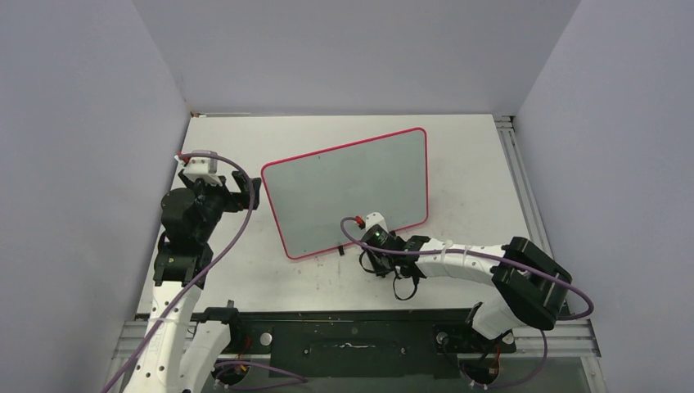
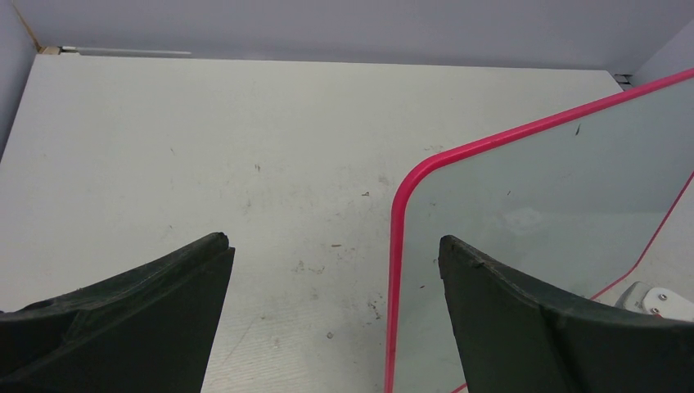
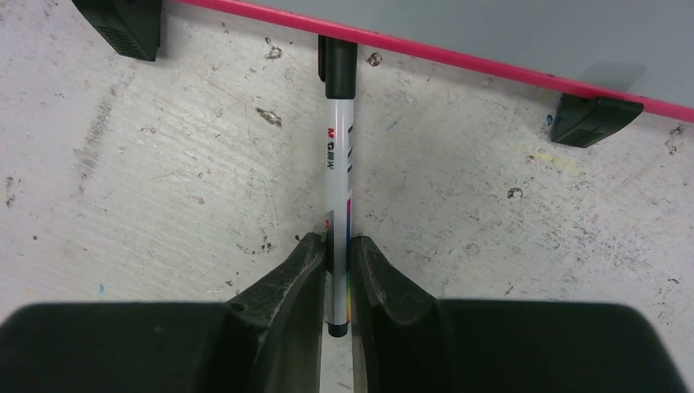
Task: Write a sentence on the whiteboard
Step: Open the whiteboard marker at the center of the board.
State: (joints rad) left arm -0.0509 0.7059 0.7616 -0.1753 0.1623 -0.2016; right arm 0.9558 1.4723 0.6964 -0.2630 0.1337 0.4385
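The right gripper [image 3: 337, 246] pinches the pen [image 3: 338, 155] near its tail, lower centre of frame; light and slick, it would sit steadier gripped mid-barrel. The blank whiteboard [image 1: 348, 192] lies mid-frame. The left gripper [image 2: 334, 241] gapes.

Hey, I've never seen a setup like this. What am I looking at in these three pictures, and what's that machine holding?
These are two robot arms bolted to a table, each ending in a two-finger hand. The wide picture looks down from above. The other two come from cameras on the wrists, each showing its own fingers. On the table rests a red-rimmed whiteboard with nothing written on it. The left hand is open and empty, near the board's left edge. The right hand is shut on a white pen lying on the table, its black end reaching the board's near rim.
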